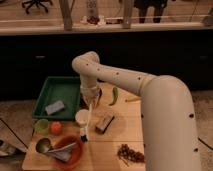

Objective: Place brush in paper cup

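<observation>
The gripper [90,100] points down from the white arm's wrist, just above and behind the paper cup [80,118]. It is shut on the top end of the brush [87,120], a slim pale handle hanging down at a slight tilt. The handle crosses the cup's right side on the outside. The small dark-and-white head [83,136] sits lower than the cup, near the table in front of it. I cannot tell whether the head touches the table. The small white cup stands upright on the wooden table [107,145].
A green tray [62,90] holding a grey-blue block [55,107] lies left of the gripper. An orange [56,128] and a light green cup [41,126] stand left of the paper cup. A tan-and-dark block [105,122], a green pepper [114,95], a red bowl [67,152] and dried fruit [130,154] are nearby.
</observation>
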